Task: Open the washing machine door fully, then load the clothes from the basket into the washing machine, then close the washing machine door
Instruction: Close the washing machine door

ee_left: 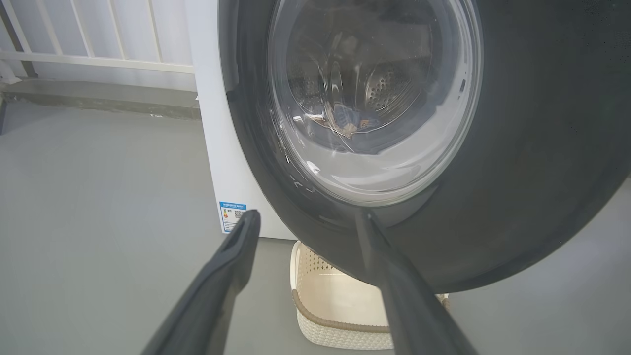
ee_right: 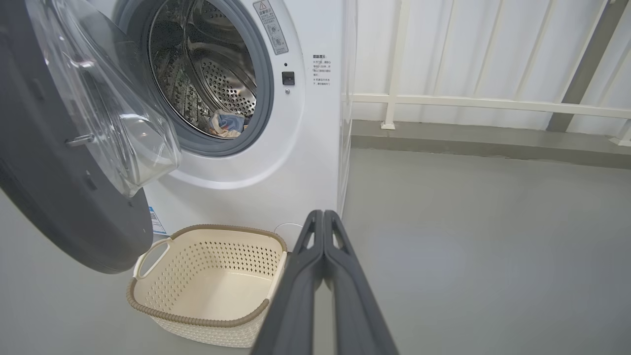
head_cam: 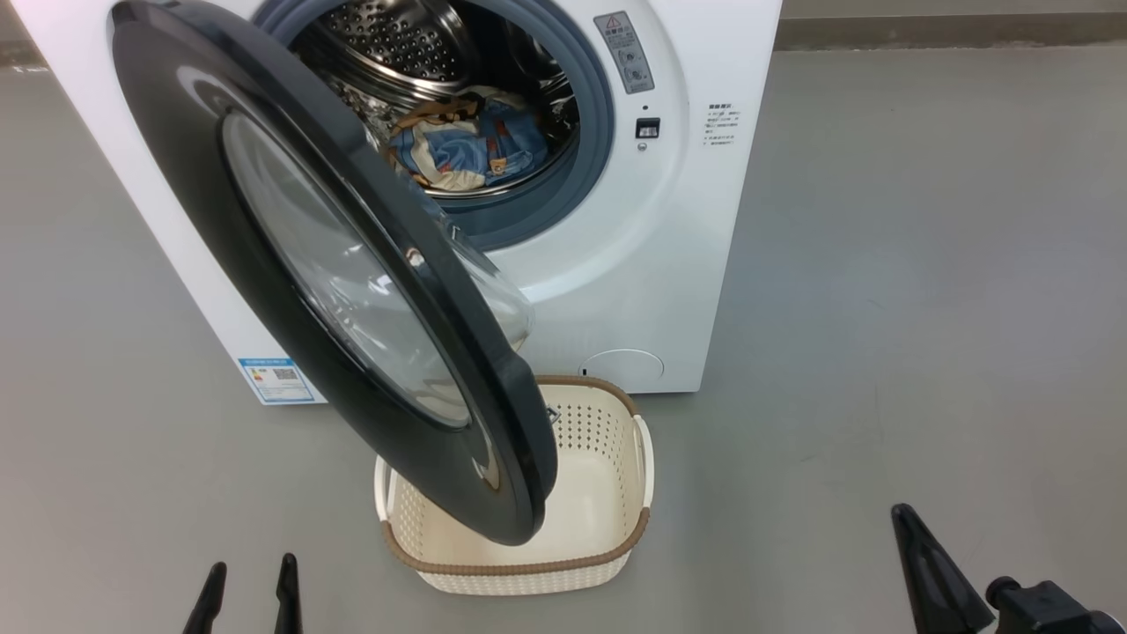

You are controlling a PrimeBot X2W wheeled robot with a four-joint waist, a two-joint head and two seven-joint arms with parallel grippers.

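The clothes (head_cam: pixel 467 145) lie low in the steel drum (head_cam: pixel 396 44) of the washing machine (head_cam: pixel 616 264), a crumpled blue heap with orange-brown print resting just behind the grey-blue gasket (head_cam: pixel 599 114). The basket (head_cam: pixel 519 568) stands on the floor (head_cam: pixel 880 308) right at the foot of the machine, below the opening, and its cream bottom is bare. Loading therefore looks finished, and the basket's spot close under the mouth made for a short carry.

The washing machine door (head_cam: pixel 343 273) stands swung out on its left-side hinge. Its glossy black rim hangs over the near-left part of the basket without touching it, and the clear glass bowl bulges back toward the drum. It stands neither flat against the cabinet front nor latched, so closing it appears to be the step in hand.

The left claw (head_cam: pixel 253 565) sits at the lower left of the head view with its two fingers spread wide and nothing between them. Its wrist view looks straight at the door's outer face, a fair stance for pushing the door shut. Whether a fingertip touches the rim cannot be told.

The right claw (ee_right: pixel 323 213) is pressed together on nothing and hovers to the right of the basket, over open floor, out of the door's swing.
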